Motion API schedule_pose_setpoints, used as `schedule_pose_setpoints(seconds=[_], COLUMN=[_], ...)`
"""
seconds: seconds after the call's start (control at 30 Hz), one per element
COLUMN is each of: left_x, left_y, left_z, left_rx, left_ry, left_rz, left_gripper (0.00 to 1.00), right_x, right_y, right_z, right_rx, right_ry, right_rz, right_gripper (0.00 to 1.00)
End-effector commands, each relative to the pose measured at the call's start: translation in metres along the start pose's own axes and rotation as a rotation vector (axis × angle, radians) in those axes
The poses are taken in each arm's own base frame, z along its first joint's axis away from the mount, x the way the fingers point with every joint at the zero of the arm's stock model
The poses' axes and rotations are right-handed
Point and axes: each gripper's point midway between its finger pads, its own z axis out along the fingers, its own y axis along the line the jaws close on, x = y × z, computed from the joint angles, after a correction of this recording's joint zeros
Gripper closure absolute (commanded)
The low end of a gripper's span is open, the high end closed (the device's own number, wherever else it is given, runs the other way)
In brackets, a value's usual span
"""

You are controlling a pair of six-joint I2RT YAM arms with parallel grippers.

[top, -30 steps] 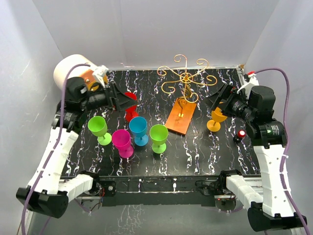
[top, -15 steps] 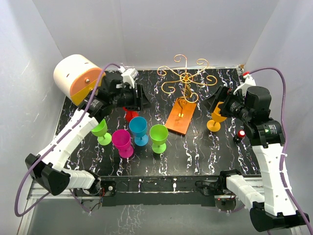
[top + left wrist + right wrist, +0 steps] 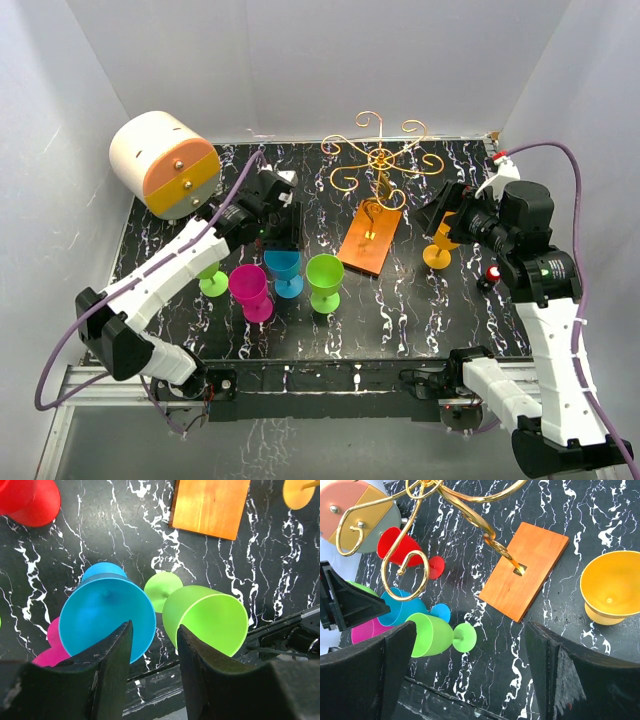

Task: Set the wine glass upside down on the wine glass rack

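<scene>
The wine glass rack [image 3: 380, 158] is a gold wire stand on an orange-brown base [image 3: 370, 238]; nothing hangs on it. Its base also shows in the left wrist view [image 3: 210, 505] and the right wrist view [image 3: 525, 570]. Several plastic wine glasses stand upright: blue [image 3: 284, 262], lime [image 3: 325, 278], magenta [image 3: 250, 290], green [image 3: 210, 278] and yellow [image 3: 440, 245]. My left gripper [image 3: 283, 228] is partly open and empty, above the blue glass [image 3: 107, 612] and the lime glass [image 3: 210, 615]. My right gripper [image 3: 445, 205] is open and empty, above the yellow glass [image 3: 612, 592].
A cream-and-orange cylinder [image 3: 165, 165] lies at the back left. A red glass [image 3: 32, 500] stands behind the blue one, hidden by my left arm in the top view. A red knob [image 3: 493, 272] sits at the right edge. White walls enclose the table.
My left arm has come down and slightly right, from beside the cylinder and red glass to above the blue glass. The right arm has barely moved.
</scene>
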Motion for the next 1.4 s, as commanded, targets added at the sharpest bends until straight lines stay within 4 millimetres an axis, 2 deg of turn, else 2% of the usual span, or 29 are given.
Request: schedule_pose_setpoints(seconds=[0.0, 0.17, 0.37, 0.63, 0.77, 0.9, 1.03, 1.17, 1.27, 1.37], left_x=[0.007, 0.006, 0.003, 0.009, 0.018, 0.020, 0.012, 0.003, -0.003, -0.011], left_y=[0.006, -0.003, 0.006, 0.015, 0.016, 0.017, 0.020, 0.018, 0.014, 0.008], left_z=[0.002, 0.014, 0.025, 0.040, 0.047, 0.050, 0.046, 0.037, 0.024, 0.003], left_rx=[-0.063, -0.021, -0.082, -0.141, -0.144, -0.154, -0.179, -0.180, -0.163, -0.125], left_ry=[0.039, 0.038, 0.031, 0.072, 0.114, 0.127, 0.099, 0.068, 0.046, 0.003], left_rz=[-0.037, -0.040, -0.044, -0.030, -0.026, -0.024, -0.015, -0.011, -0.013, -0.020], left_gripper=[0.60, 0.59, 0.62, 0.68, 0.73, 0.88, 1.00, 1.00, 1.00, 1.00], right_x=[-0.009, -0.005, -0.007, -0.007, -0.013, -0.024, -0.025, -0.029, -0.042, -0.055], right_y=[0.001, -0.002, 0.007, 0.004, 0.008, 0.017, 0.020, 0.028, 0.044, 0.068], right_z=[0.002, 0.007, 0.007, 0.009, 0.004, -0.009, -0.014, -0.021, -0.030, -0.041], right_rx=[-0.008, 0.005, -0.044, -0.033, -0.039, -0.069, -0.082, -0.110, -0.166, -0.266], right_ry=[-0.053, -0.036, -0.038, -0.043, -0.074, -0.141, -0.154, -0.172, -0.199, -0.217], right_rz=[-0.012, 0.014, 0.010, 0.015, 0.012, -0.002, 0.004, 0.021, 0.024, 0.021], right_gripper=[0.12, 0.13, 0.13, 0.13, 0.14, 0.13, 0.13, 0.13, 0.13, 0.13])
